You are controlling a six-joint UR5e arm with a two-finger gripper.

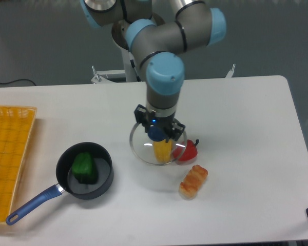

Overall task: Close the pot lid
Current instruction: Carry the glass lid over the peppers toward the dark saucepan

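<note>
The pot [85, 179] is a small dark saucepan with a long blue handle, standing open at the front left of the table with a green pepper [84, 167] inside. My gripper [156, 131] is shut on the blue knob of the pot lid [156, 146], a clear glass disc with a thin metal rim. The lid hangs in the air over the table's middle, to the right of the pot and apart from it. Through the glass shows a yellow pepper [162, 150].
A red pepper [186, 152] and a bread roll [193, 181] lie just right of the held lid. A yellow basket [7, 156] sits at the table's left edge. The arm's base [138, 48] stands behind the table.
</note>
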